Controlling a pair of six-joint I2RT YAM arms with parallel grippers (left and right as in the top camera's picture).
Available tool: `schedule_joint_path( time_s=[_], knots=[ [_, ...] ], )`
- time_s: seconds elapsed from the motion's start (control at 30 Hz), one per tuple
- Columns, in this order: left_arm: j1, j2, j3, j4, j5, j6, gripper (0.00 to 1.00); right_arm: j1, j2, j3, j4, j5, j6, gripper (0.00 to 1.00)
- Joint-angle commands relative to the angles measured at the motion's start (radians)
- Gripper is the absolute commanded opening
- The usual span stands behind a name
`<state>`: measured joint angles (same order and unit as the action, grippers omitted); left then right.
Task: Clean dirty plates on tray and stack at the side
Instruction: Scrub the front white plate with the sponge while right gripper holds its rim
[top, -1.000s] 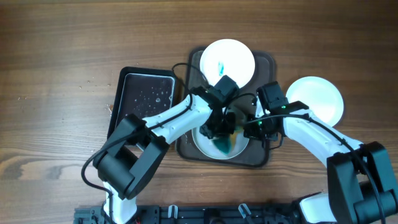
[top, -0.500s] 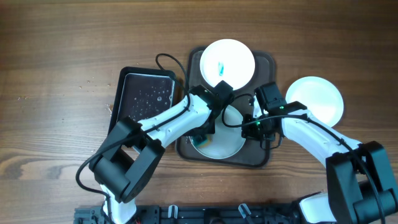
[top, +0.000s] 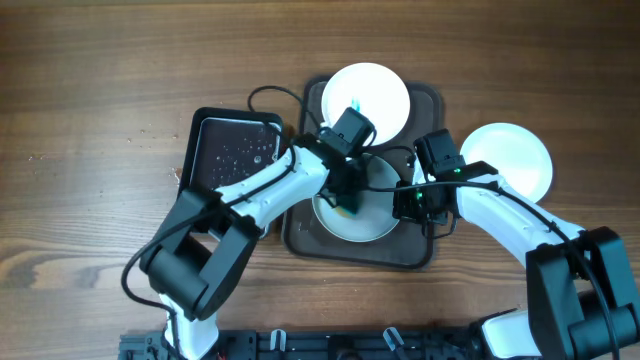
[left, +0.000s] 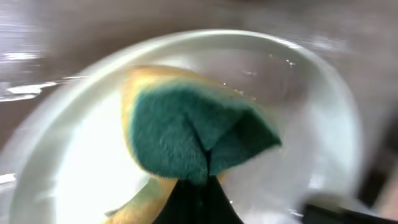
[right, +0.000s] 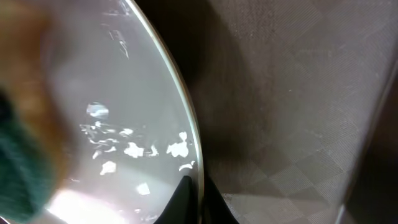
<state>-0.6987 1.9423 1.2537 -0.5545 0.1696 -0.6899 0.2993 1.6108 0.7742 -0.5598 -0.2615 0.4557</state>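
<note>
Wooden worktop (top: 100, 100), brown tray (top: 425, 258). Left end effector (top: 345, 197), pinching the sponge (left: 193, 134), has shifted toward the far side of the plate (top: 375, 225). Right end effector (top: 408, 205) grips its rim.

I am seeing the plate (left: 81, 162) gleaming glossy and wet. The sponge (left: 180, 134) is looking coarse-fibred, the tray (right: 298, 124) matt and fine-textured.

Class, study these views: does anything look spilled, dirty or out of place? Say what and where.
The black pan left of the tray is speckled with droplets. The far plate carries a teal smear in its middle. Nothing looks damaged or askew.
</note>
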Motion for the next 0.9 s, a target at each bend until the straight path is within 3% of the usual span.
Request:
schedule_joint_path(
  time_s=[0.0, 0.2, 0.33, 0.63, 0.87],
  knots=[
    [-0.039, 0.064, -0.006, 0.082, 0.29, 0.012, 0.04, 0.008, 0.029, -0.017, -0.002, 0.067, -0.045, 0.04],
    [-0.059, 0.073, -0.006, 0.117, 0.404, 0.025, 0.04, 0.008, 0.029, -0.017, -0.002, 0.068, -0.045, 0.04],
    [-0.056, 0.073, -0.006, 0.069, 0.388, 0.064, 0.04, 0.008, 0.029, -0.017, -0.002, 0.068, -0.045, 0.04],
    [-0.017, 0.068, -0.006, -0.19, -0.075, 0.079, 0.04, 0.008, 0.029, -0.017, -0.002, 0.067, -0.045, 0.04],
    [0.032, 0.001, -0.006, -0.322, -0.331, -0.02, 0.04, 0.008, 0.029, -0.017, -0.002, 0.067, -0.044, 0.04]
  ],
)
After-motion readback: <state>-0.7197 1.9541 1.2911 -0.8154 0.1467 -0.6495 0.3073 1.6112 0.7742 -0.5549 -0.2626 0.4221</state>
